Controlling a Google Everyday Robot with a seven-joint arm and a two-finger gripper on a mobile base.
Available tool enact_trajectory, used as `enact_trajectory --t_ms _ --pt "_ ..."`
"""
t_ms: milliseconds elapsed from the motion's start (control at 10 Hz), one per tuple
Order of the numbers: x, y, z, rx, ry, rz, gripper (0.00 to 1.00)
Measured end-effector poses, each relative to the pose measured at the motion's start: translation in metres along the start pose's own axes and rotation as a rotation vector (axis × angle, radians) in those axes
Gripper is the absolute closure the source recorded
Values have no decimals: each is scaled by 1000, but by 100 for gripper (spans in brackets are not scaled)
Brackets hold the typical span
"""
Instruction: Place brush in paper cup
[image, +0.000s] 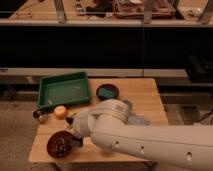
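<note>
Closed gripper (76, 139) hangs well above the table, near the reddish-brown bowl (59, 146) in view, while the arm (150, 140) hides brush and paper cup, placement seemingly not yet made.

Brush, paper cup hid behind arm (150, 142).

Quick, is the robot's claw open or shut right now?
Gripper, well above the table, near the brown bowl in view: shut; whether it holds anything cannot be told.

White arm (150, 142) across the foreground, elbow leftward, closed tool (76, 138) at its left end.
</note>
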Motion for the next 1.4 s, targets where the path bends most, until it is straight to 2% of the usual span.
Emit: enact_trajectory --t_ms 200,400,800,900,1100,1300,1400 --pt "0 -2 1 -3 4 6 100" --pt "-4 -15 4 -36 10 42 100" --pt "-14 -90 20 -126 11 151 100" --pt "-13 -105 17 -150 30 176 100" --pt "0 -119 9 -190 79 209 100" --pt "5 -115 -2 -206 110 217 100" --pt "12 -112 -14 -209 121 232 100"
